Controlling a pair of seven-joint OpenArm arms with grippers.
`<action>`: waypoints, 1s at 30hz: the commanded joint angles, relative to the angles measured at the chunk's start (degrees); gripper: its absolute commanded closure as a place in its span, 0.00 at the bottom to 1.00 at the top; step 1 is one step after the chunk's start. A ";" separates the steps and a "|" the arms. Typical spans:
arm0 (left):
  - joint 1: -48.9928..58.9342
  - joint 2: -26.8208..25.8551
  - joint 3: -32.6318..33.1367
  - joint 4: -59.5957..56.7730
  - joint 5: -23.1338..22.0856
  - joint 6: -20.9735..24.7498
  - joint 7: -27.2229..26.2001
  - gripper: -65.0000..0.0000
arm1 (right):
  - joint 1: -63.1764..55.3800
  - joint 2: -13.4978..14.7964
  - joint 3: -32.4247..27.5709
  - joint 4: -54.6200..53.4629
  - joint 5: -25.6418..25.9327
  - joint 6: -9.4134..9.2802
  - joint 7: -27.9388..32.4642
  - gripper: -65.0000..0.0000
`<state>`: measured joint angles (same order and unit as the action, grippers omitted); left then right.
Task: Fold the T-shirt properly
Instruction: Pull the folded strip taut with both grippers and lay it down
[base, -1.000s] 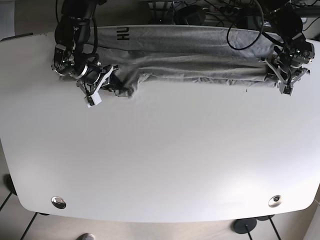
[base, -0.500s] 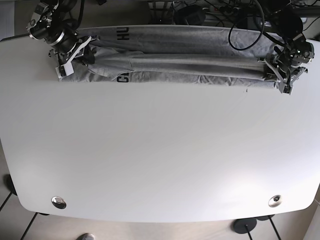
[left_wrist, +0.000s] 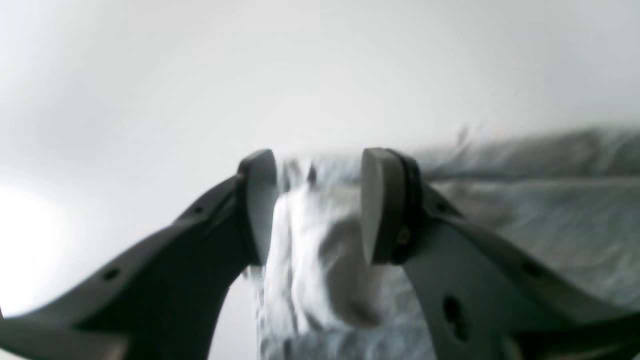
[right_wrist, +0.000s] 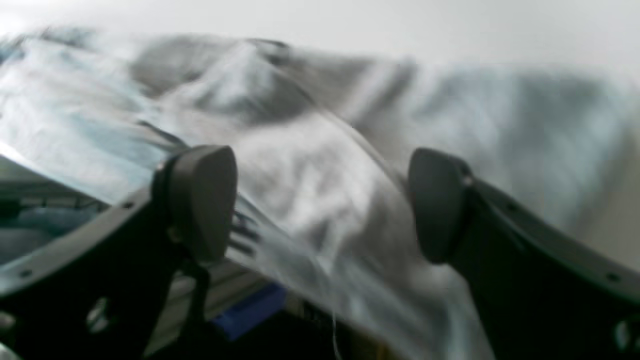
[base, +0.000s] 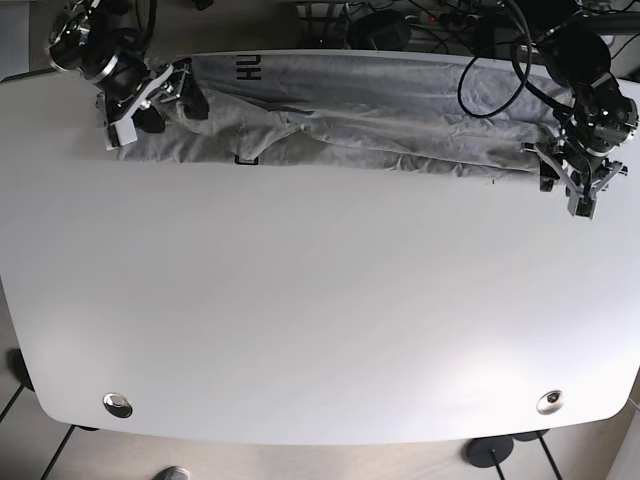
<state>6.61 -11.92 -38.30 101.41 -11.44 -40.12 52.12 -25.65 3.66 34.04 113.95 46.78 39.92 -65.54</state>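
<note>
Base view, near to far: two round metal fittings (base: 118, 404) sit in the lower corners of the white table (base: 320, 300), just inside its rounded front edge; from there up to the top third of the frame the tabletop is a broad bare expanse. The gray T-shirt (base: 370, 115) lies as a long, wrinkled band along the far edge, running from upper left to upper right, its near hem uneven and creased, with dark lettering at its upper left. At the right end of the band the left gripper (base: 580, 180) sits close to the table's right edge; the left wrist view shows its jaws parted, with bunched cloth (left_wrist: 320, 250) lying between the fingers (left_wrist: 380, 205) and gaps visible on both sides, so the cloth is not pinched. At the upper left the right gripper (base: 140, 100) rests over the shirt's other end near the far left corner; the right wrist view shows its jaws spread wide above blurred fabric (right_wrist: 310, 165), grasping nothing. Beyond the far edge, dark cables (base: 480, 30) are visible.
</note>
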 joint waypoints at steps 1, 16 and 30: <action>1.43 -0.78 -0.07 1.94 -1.44 0.12 -0.38 0.70 | 0.55 -0.19 -2.88 -0.41 -4.28 0.08 1.93 0.42; -6.22 -1.13 -1.92 -23.91 4.45 0.12 -0.73 0.73 | 18.31 2.98 -9.38 -35.49 -27.93 0.08 22.15 0.73; -14.39 -1.22 -2.79 -11.16 -2.49 0.12 6.83 0.66 | 28.07 5.97 -9.03 -17.29 -27.75 0.08 8.88 0.73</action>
<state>-6.90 -12.16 -41.06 89.19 -13.10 -39.97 59.68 1.52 9.41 25.12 95.88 18.02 39.46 -57.78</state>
